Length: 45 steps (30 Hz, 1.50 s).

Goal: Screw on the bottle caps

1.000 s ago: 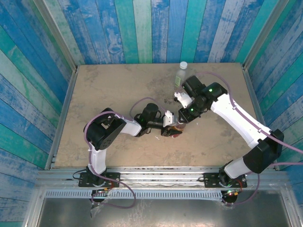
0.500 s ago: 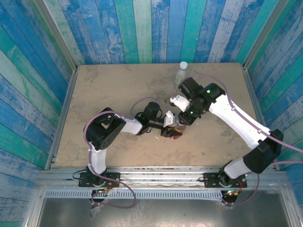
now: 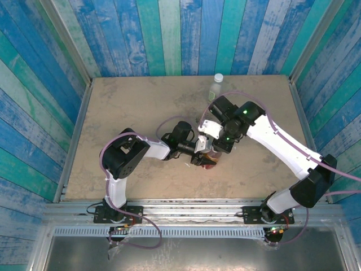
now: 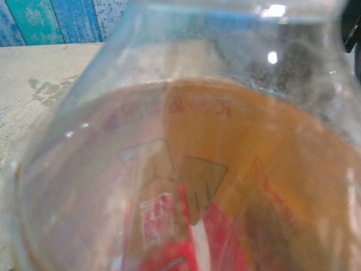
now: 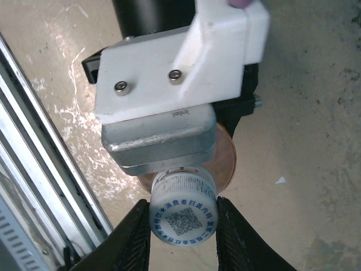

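The amber bottle (image 3: 209, 161) with the red label (image 4: 186, 248) stands upright at mid-table. My left gripper (image 3: 199, 145) is shut on its body, and the bottle's amber liquid (image 4: 237, 147) sits close up in the left wrist view. A white bottle cap (image 5: 183, 214) printed with a QR code sits on this bottle's neck. My right gripper (image 5: 183, 226) comes down from above and is shut on the cap, with a black finger (image 5: 137, 237) pressed to each side. The pale bottle (image 3: 215, 89) with the green label stands at the back, a white cap (image 3: 218, 77) on top of it.
A thin white scrap (image 3: 186, 165) lies on the tan tabletop (image 3: 130, 107) just left of the held bottle. Blue and green plank walls close the table in at the back and both sides. A metal rail (image 5: 34, 186) runs along the near edge.
The right wrist has turned over the bottle, its white housing swinging left and nearer, with the fingers staying on the cap. The left arm and the bottle have shifted slightly.
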Tool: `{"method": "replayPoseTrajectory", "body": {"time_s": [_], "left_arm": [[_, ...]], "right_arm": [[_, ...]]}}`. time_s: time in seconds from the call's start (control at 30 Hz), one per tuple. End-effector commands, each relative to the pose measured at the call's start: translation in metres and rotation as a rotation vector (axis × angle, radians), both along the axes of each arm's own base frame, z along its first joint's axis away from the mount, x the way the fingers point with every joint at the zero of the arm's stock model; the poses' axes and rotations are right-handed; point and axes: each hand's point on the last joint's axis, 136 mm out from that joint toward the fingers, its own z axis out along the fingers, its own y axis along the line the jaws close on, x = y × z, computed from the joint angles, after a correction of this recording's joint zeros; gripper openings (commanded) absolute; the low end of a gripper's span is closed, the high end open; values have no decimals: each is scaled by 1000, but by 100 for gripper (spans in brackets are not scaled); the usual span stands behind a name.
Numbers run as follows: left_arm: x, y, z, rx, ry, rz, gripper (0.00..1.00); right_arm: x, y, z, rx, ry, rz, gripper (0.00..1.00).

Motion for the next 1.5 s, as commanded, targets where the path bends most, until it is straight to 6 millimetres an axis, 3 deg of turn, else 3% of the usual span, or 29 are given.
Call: {"method": "replayPoseTrajectory", "body": {"time_s": [0.0, 0.2, 0.67, 0.93, 1.47], "left_arm": [[-19, 24, -71, 241, 222, 37, 57], [-21, 24, -71, 242, 228, 25, 57], [-19, 23, -73, 254, 241, 36, 56], [-17, 22, -73, 261, 256, 48, 55], [-13, 21, -74, 268, 264, 71, 54]], "right_arm": [[-12, 8, 23, 39, -63, 178, 28], [-4, 4, 28, 3, -107, 194, 26], [12, 6, 27, -5, -67, -73, 26], [10, 1, 9, -87, 23, -194, 26], [14, -1, -3, -101, 123, -360, 23]]}}
